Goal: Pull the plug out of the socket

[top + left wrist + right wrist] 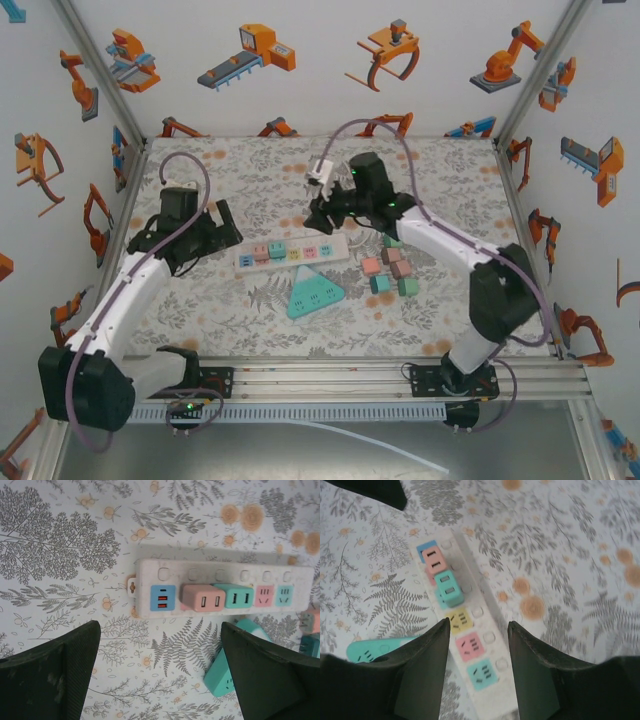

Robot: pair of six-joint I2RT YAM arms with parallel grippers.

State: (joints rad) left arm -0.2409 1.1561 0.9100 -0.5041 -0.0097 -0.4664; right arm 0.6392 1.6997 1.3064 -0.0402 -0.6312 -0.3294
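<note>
A white power strip (295, 253) lies mid-table with a pink plug (260, 253) and a teal plug (276, 250) seated side by side near its left end. The left wrist view has the strip (225, 575), pink plug (202, 598) and teal plug (239, 596) ahead of my left gripper (160, 630), which is open, empty and short of the strip. My right gripper (478, 625) is part open, high up and behind the strip (485, 645); the teal plug (450, 587) and pink plug (435, 562) lie well away from its tips.
A teal triangular socket block (315, 293) rests in front of the strip. Several loose pink and teal plugs (390, 270) are clustered to its right. The enclosure walls ring the patterned table.
</note>
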